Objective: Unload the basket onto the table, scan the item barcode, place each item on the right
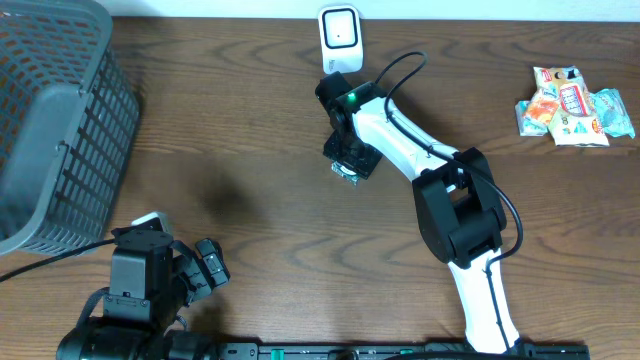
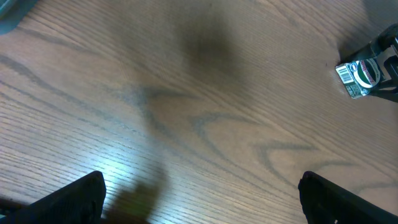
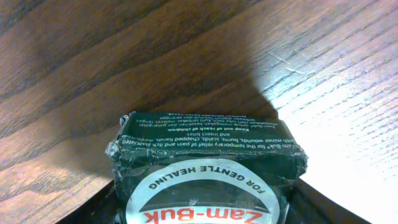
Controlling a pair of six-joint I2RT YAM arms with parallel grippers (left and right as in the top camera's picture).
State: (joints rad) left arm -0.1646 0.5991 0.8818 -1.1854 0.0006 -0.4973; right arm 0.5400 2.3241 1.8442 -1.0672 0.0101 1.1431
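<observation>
Dark green box (image 3: pixel 205 155) sits mid-table, near the white scanner (image 1: pixel 340 38), between the fingers of the right gripper (image 1: pixel 350 152). Can't tell if those fingers are clamped on it or only flank it. Left gripper (image 2: pixel 202 202) is spread wide with nothing in it, well apart from the box, over bare wood near the grey basket (image 1: pixel 60 120).

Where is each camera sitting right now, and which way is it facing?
Overhead: above the table, looking straight down; left arm, right arm, scanner, basket show.
Left wrist: low over bare wood, facing the Zam-Buk box; left fingers at bottom corners.
Right wrist: right above the box; right fingers flank it.
Shared: the box appears in all three.
</observation>
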